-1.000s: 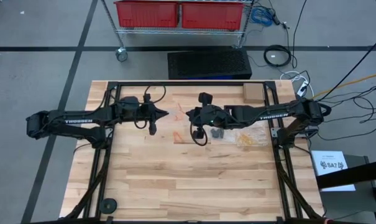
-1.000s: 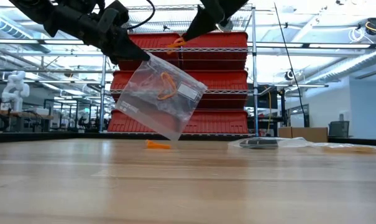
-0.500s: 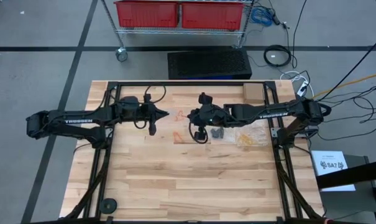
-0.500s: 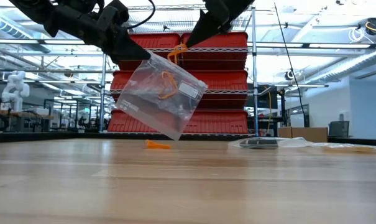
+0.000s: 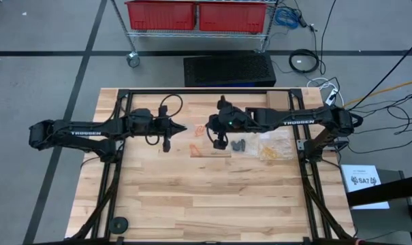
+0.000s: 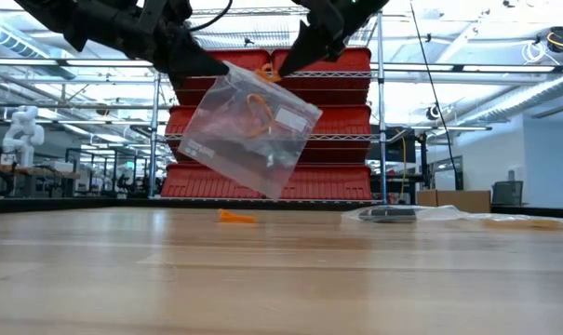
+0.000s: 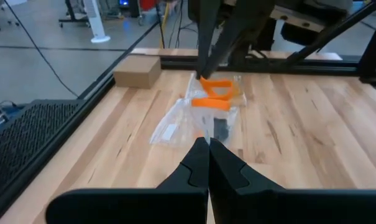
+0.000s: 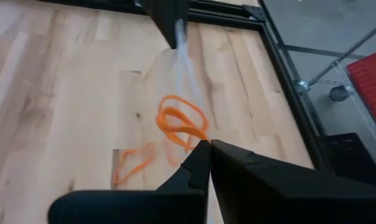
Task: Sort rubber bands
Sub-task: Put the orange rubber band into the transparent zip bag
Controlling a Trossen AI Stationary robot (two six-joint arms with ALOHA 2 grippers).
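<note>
A clear zip bag hangs above the table with orange rubber bands inside it. My left gripper is shut on the bag's upper corner. My right gripper is shut on an orange rubber band right at the bag's top edge; in the high view the two grippers nearly meet. One more orange band lies flat on the table below the bag. In the left wrist view the bag hangs past my shut fingers. My left gripper pinches the bag's upper corner between its two shut fingers, coming nearly level from the table's left. The bag hangs slanted below the fingers, clear of the table. My right gripper pinches an orange band at one end of its loop between its shut fingertips. The fingers slant down from the table's right. The loop hangs slack off the tips, against the bag's top edge, clear of the table.
Two more clear bags lie on the table to the right, one with dark bands, one with pale bands. A cardboard box sits at the far right corner. Black frame rails run round the table.
My right gripper has swung a little toward the table's far edge and rolled, carrying its orange band down to the bag's top edge. The bag has swung a little up and sideways under my left gripper and still hangs clear of the table.
</note>
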